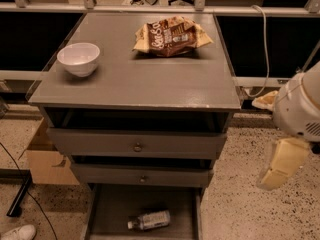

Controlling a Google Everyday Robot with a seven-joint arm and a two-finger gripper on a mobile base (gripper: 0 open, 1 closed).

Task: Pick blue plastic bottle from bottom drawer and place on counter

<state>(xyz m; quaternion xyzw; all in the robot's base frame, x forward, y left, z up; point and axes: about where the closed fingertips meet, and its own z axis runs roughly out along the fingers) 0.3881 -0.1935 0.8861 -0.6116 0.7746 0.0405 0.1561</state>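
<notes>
The blue plastic bottle (149, 220) lies on its side on the floor of the open bottom drawer (115, 204), white cap to the left. The counter (150, 79) is the grey cabinet top above it. My gripper (275, 174), cream-coloured below a white arm, hangs in the air to the right of the cabinet, a little higher than the counter. It is well above and to the right of the bottle and holds nothing that I can see.
A white bowl (78, 58) stands on the counter's left and a brown snack bag (170, 35) at its back. The two upper drawers (137, 146) with round knobs are partly pulled out. A cardboard box (45, 159) and a shoe (17, 232) are on the floor at left.
</notes>
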